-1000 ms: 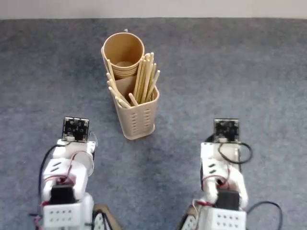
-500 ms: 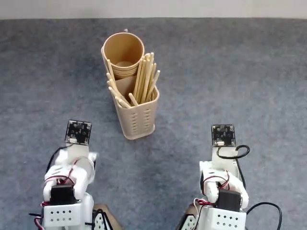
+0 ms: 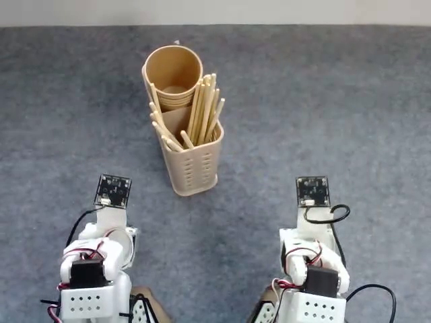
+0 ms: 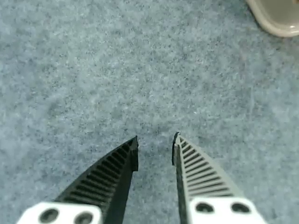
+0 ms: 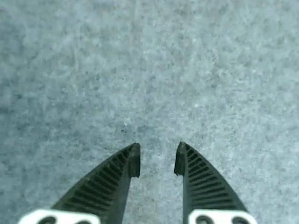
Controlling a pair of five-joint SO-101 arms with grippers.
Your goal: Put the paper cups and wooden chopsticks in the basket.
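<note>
Left fingers and right fingers slightly parted, empty, cups, chopsticks in basket

The left arm and right arm sit folded side by side. The left gripper and right gripper point down, jaws slightly apart, empty.

High view overhead; wrist views close, facing down at carpet.

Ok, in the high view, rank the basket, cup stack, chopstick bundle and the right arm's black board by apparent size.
1. The basket and cup stack look alike. The cups rise nearer the camera, so I won't rank them.
2. The chopstick bundle.
3. The right arm's black board, smallest.
</note>
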